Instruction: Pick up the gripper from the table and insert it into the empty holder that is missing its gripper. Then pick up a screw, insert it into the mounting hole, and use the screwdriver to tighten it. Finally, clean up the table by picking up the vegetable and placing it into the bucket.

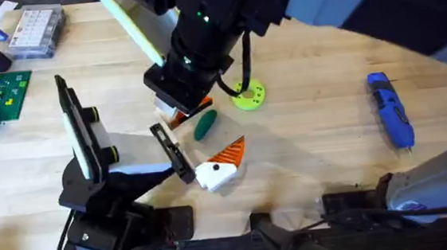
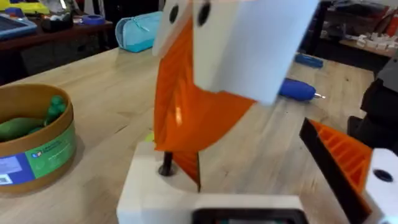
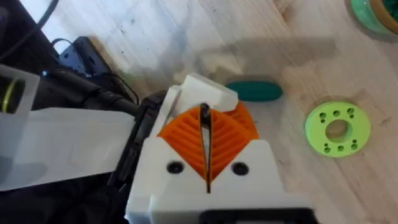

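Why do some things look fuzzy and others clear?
Overhead view: the right arm rises close under the camera, so it looks big, dark and soft, while the screwdriver stays crisp. Left wrist view: the near white-and-orange fingers blur, the bucket less.

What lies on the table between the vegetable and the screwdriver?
In the overhead view, only the lime-green disc lies between the vegetable and the screwdriver; otherwise bare table.

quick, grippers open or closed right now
left gripper: open
right gripper: closed, orange pads pressed together
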Available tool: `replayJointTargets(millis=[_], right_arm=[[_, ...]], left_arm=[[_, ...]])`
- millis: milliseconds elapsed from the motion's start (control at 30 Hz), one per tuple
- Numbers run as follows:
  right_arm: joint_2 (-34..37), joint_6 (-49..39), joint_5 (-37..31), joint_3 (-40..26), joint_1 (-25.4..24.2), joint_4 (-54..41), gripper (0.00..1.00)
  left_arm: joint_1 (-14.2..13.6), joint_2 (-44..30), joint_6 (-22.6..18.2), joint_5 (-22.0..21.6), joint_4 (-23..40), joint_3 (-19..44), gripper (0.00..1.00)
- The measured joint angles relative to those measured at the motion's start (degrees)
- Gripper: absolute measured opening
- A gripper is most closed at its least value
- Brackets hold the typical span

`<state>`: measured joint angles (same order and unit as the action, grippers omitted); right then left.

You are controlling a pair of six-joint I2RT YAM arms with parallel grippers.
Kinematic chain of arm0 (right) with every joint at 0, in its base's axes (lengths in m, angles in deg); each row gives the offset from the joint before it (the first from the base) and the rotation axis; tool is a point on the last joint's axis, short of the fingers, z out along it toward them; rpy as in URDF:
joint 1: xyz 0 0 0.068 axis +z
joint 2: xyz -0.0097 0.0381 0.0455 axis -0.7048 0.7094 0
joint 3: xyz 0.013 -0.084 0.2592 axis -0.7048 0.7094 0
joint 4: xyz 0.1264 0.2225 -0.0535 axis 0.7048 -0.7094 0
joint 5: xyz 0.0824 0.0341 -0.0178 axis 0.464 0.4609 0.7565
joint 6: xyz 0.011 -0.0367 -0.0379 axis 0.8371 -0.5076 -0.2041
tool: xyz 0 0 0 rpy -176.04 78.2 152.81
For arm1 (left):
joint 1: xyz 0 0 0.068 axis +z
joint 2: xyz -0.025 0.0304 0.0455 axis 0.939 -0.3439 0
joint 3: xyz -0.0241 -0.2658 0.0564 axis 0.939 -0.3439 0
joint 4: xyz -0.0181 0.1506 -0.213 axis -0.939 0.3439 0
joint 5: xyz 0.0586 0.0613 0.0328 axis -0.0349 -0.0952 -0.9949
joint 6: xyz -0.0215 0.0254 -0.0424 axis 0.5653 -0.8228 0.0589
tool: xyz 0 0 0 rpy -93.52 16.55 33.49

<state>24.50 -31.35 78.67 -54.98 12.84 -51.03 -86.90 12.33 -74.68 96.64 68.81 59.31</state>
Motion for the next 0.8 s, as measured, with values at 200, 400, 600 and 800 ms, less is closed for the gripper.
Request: replayJointTargets(millis=[200,400,600,800], right_arm=[[0.0,0.0,0.1,0.0,0.0,0.0,0.004],[0.5,0.0,0.1,0.0,0.0,-1.2,0.004],[0.7,0.0,0.1,-0.1,0.0,-1.2,0.004],[0.8,0.0,0.1,0.0,0.0,-1.0,0.004]], left_arm=[[0.0,0.0,0.0,0.0,0.0,0.0,0.994],[0.0,0.0,0.0,0.0,0.0,0.0,0.994],[0.0,0.0,0.0,0.0,0.0,0.0,0.994],[0.0,0.0,0.0,0.0,0.0,0.0,0.994]])
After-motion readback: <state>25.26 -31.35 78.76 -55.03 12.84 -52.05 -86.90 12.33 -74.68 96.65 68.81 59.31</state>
